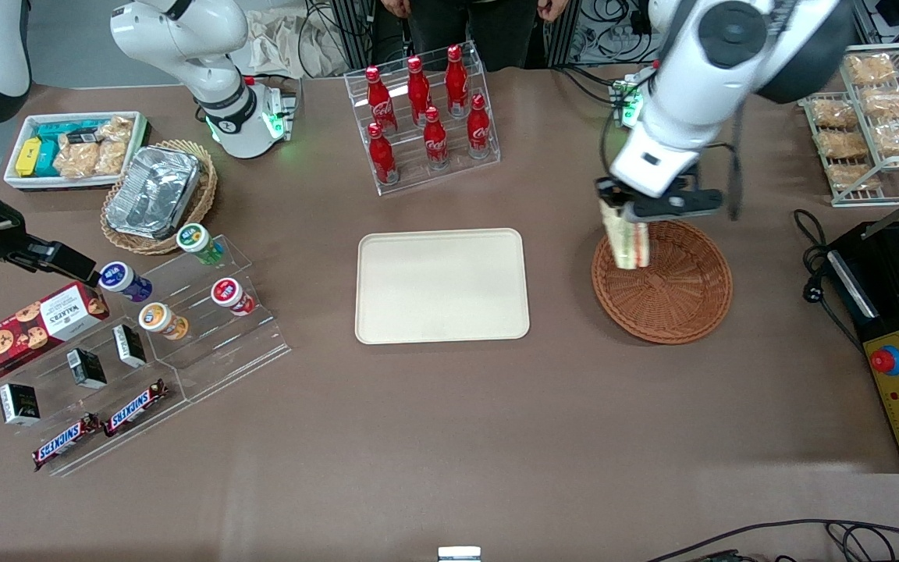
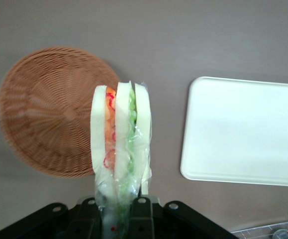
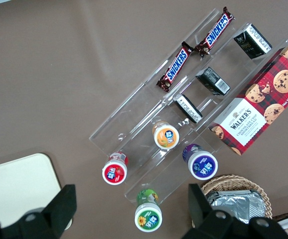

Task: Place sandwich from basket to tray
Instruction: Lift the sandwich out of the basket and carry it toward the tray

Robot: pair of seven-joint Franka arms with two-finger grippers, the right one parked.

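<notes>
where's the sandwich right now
The sandwich hangs in the gripper, lifted above the basket at its edge nearest the tray, not yet over the tray.

The gripper (image 1: 630,209) holds the sandwich (image 1: 624,238) up above the basket (image 1: 662,282), which sits beside the tray (image 1: 442,286).

Our left arm reaches down over the table, wrist bent, its hand (image 1: 627,212) hanging above the basket's (image 1: 672,300) edge nearest the tray, fingers clamped on the sandwich (image 1: 623,238), which dangles clear.
</notes>
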